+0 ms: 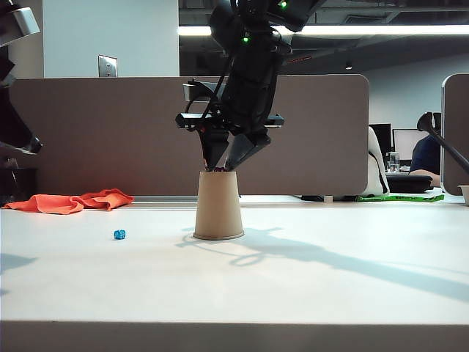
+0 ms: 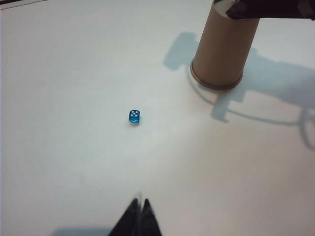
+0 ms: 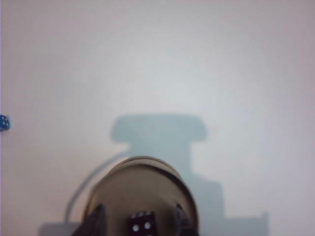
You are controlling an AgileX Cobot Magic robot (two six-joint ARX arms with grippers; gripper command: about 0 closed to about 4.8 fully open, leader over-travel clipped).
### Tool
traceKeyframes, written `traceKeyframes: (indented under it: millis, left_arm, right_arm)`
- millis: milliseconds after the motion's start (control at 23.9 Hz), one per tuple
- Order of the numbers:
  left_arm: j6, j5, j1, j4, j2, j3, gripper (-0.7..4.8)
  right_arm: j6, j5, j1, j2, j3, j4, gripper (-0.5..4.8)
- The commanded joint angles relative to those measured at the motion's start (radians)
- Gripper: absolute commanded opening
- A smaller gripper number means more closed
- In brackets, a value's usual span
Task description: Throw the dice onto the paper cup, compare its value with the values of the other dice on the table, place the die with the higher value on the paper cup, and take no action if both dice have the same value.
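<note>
Exterior view: paper cup (image 1: 218,205) inverted; right gripper (image 1: 226,167) jaws apart above; left gripper (image 2: 140,210) jaws seemingly together.

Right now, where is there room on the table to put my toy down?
Bare table right of the paper cup, and between cup and blue die. The cup's top is crowded: the open right gripper straddles the purple die. The left gripper, shut, hovers near.

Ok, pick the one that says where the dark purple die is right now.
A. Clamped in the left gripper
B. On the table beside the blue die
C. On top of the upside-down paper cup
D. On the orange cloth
C: the right wrist view shows the dark purple die resting on the upturned base of the paper cup, between the open fingers of the right gripper.
</note>
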State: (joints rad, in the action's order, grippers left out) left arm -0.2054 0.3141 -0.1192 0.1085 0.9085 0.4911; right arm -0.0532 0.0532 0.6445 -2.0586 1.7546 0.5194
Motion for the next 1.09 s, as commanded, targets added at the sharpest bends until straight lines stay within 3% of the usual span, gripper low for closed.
traceKeyframes:
  millis: [42,335,377,460,1088]
  left_arm:
    - [0.004,0.005,0.000,-0.013,-0.001,0.004,-0.06]
    - [0.004,0.005,0.000,-0.013,-0.001,0.004,-0.06]
    - [0.004,0.005,0.000,-0.013,-0.001,0.004,-0.06]
    - [0.004,0.004,0.000,-0.013,-0.001,0.004,-0.06]
    - [0.004,0.005,0.000,-0.013,-0.001,0.004,-0.06]
  right_arm:
    - [0.000,0.005,0.003,0.004,0.004,0.008,1.66]
    - [0.000,0.004,0.003,0.004,0.004,0.021,1.62]
    - [0.000,0.004,0.003,0.004,0.004,0.025,1.20]
    - [0.000,0.004,0.003,0.004,0.004,0.027,0.93]
    - [0.000,0.005,0.003,0.008,0.005,0.029,0.94]
